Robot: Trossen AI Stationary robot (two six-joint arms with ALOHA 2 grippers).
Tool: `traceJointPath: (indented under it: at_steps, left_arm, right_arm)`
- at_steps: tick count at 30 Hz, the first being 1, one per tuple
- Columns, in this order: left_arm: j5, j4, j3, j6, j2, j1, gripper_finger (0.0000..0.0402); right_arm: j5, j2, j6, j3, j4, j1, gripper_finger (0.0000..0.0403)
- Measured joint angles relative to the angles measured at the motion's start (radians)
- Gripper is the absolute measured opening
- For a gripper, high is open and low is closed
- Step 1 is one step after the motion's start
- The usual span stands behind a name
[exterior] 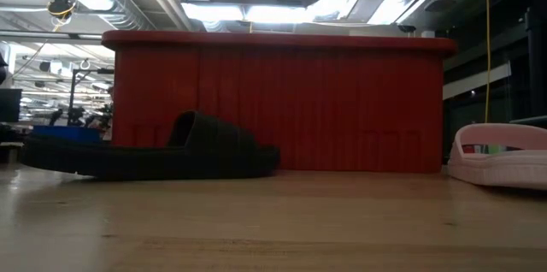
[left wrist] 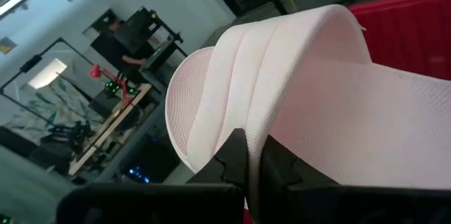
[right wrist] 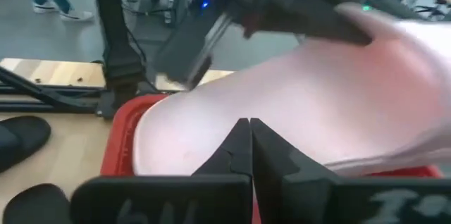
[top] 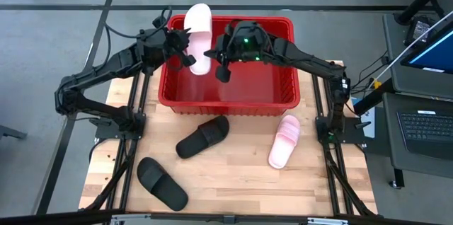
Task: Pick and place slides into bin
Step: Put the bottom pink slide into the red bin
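- While the pale pink slide (top: 198,37) hangs half over the upper-left rim of the red bin (top: 279,76), its toe end pokes out past the bin's far wall, so a release from here could tip it outside rather than inside; the cause would be too much of the sandal lying beyond the rim.
- The grip is on a soft wide strap, and a pinch that thin may slip or let the sandal swing as it is carried inward.
- Both arms crowd the same spot at the upper centre of the high view, so a knock between them, or against the lattice wall, looks possible.
- The left gripper (top: 185,49) is closed tight on the slide, its dark fingers (left wrist: 243,160) pinched together on the strap edge in the left wrist view.
- The right gripper (top: 223,66) sits just beside the same sandal over the bin; its fingers (right wrist: 248,146) are fully closed, tips against the pink sole, and it does not appear to clamp anything.
- Three slides wait on the table: a black slide (top: 203,136) just below the bin, another black slide (top: 162,183) at lower left, and a second pink slide (top: 284,141) at lower right.
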Motion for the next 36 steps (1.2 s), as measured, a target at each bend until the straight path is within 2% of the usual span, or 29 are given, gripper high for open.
traceJointPath:
  at_steps: [8, 14, 18, 24, 36]
  left_arm:
    - [0.128, -0.02, 0.0, 0.004, 0.0, 0.088, 0.0003]
    - [0.159, -0.037, -0.003, 0.004, 0.008, 0.162, 0.0003]
    - [0.224, -0.02, -0.09, -0.038, 0.005, 0.2, 0.0003]
    - [0.232, 0.078, -0.257, -0.083, -0.042, 0.196, 0.0003]
    - [0.226, 0.109, -0.427, -0.119, -0.07, 0.185, 0.0003]
  right_arm:
    - [-0.116, -0.086, 0.025, -0.167, 0.152, -0.056, 0.0]
    - [-0.13, -0.223, -0.001, -0.341, 0.242, -0.049, 0.0]
    - [-0.129, -0.339, -0.021, -0.512, 0.358, -0.048, 0.0]
    - [-0.127, -0.518, -0.055, -0.752, 0.464, -0.061, 0.0003]
    - [-0.127, -0.817, -0.054, -0.993, 0.502, -0.103, 0.0006]
